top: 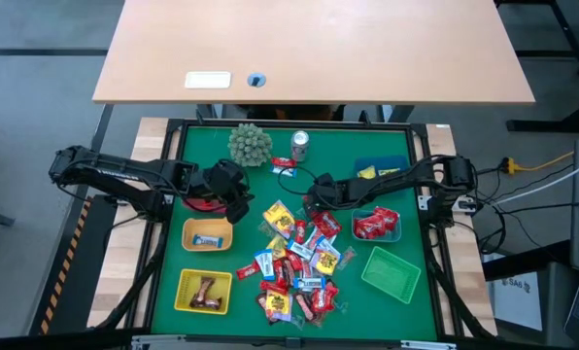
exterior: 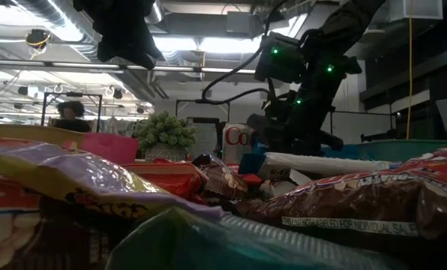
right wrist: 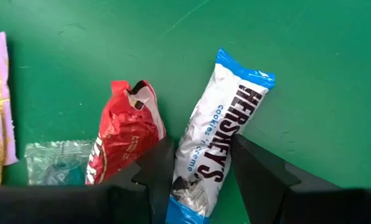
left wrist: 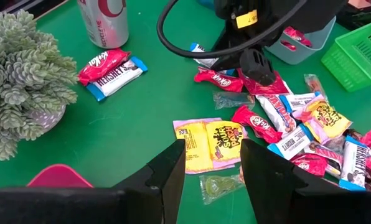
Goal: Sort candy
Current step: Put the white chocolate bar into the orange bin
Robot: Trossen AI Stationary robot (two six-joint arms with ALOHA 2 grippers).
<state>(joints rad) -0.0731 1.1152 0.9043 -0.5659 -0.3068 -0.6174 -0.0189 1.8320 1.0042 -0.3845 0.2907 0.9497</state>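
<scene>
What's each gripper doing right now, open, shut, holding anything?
Left gripper: open, empty, above the yellow candy.
Right gripper: fingers either side of the blue-white Hershey's bar; cannot tell if gripped.
</scene>
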